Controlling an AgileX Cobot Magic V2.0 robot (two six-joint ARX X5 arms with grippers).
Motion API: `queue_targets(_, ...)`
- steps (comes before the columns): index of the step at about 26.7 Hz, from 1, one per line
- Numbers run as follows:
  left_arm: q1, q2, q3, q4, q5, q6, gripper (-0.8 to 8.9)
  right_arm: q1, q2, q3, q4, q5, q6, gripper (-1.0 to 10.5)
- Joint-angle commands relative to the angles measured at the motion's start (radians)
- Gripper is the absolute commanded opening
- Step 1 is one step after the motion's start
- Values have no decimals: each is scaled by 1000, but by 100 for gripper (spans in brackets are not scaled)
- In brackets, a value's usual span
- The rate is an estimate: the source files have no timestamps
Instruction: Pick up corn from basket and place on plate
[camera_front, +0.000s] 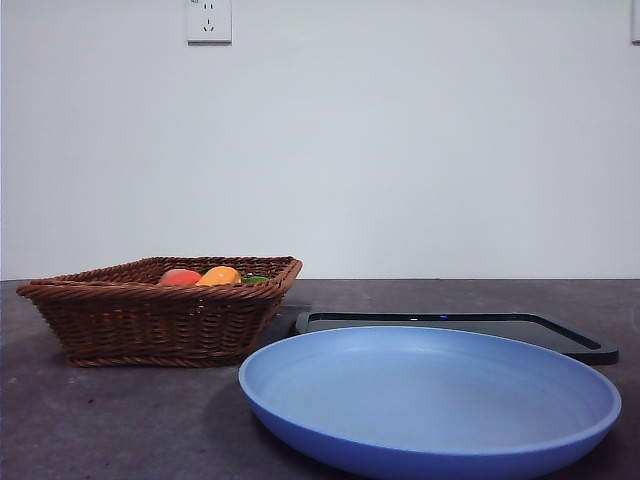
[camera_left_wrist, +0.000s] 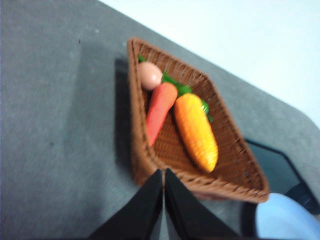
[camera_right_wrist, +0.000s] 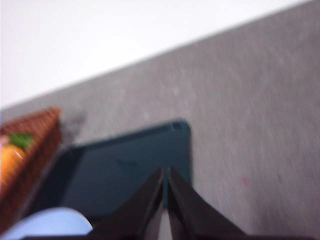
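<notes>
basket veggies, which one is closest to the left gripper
The corn: the orange-yellow cob, its tapered end nearest the left gripper. The red carrot and the pale round piece lie farther back.

Low level front view — two high wrist views, basket (camera_front: 160, 320) in all.

Room background: plain wall behind a dark table.
A white wall (camera_front: 400, 150) rises directly behind the dark grey matte table (camera_front: 100, 420). A white power socket (camera_front: 209, 21) is mounted high on the wall, above the table. Lighting is even and diffuse.
</notes>
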Motion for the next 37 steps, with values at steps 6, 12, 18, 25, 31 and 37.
queue_targets(6,2,126,204,-97,31,25,7,0,106,215,-67,-17,-52,2)
queue_targets(12,2,301,402,-243,83,181,7,2,297,401,-183,-122,-159,2)
queue_targets(18,1,478,563,-404,154,363,7,16,515,605,-379,-254,-299,2)
queue_targets(25,-40,624,647,-500,176,415,7,72,744,758,-607,-285,-418,2)
queue_targets(31,-51,652,647,-500,175,402,268,97,829,758,-624,-283,-411,94)
queue_targets(37,-51,654,647,-500,175,402,393,97,840,759,-623,-274,-358,354)
